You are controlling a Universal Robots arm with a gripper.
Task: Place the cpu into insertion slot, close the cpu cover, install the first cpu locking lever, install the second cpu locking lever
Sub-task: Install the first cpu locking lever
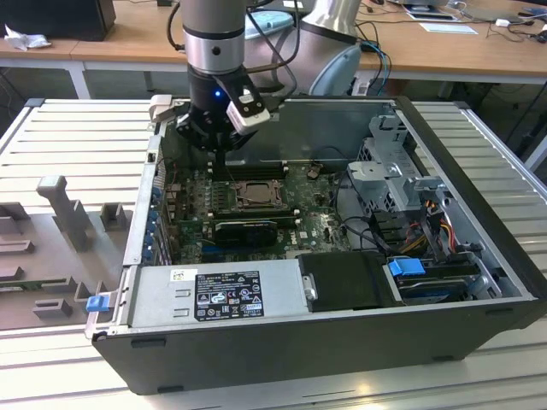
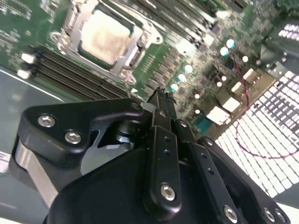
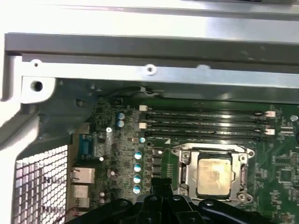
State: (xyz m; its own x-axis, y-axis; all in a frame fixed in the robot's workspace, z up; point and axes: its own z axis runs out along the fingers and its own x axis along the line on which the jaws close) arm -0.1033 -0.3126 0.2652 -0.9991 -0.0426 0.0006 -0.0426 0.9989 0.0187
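Note:
The cpu (image 3: 214, 175) shows its pale silvery-beige face inside the insertion slot (image 1: 255, 195) on the green board. The cpu cover (image 3: 187, 164), a grey metal frame, lies flat around the cpu (image 2: 103, 36). My gripper (image 1: 220, 156) hangs above the board just to the exterior view's left of the socket, over the row of small capacitors. Its black fingertips (image 2: 161, 99) are pressed together with nothing between them, a short way off the socket's corner. In the first wrist view the gripper (image 3: 161, 183) sits beside the socket rim. The state of the locking levers is unclear.
The board lies in an open black computer case (image 1: 461, 162). Long black memory slots (image 3: 205, 123) run beside the socket, and a black expansion card (image 1: 246, 229) sits in front of it. A drive cage with cables (image 1: 402, 184) fills the exterior view's right. The power supply (image 1: 222, 295) is nearest.

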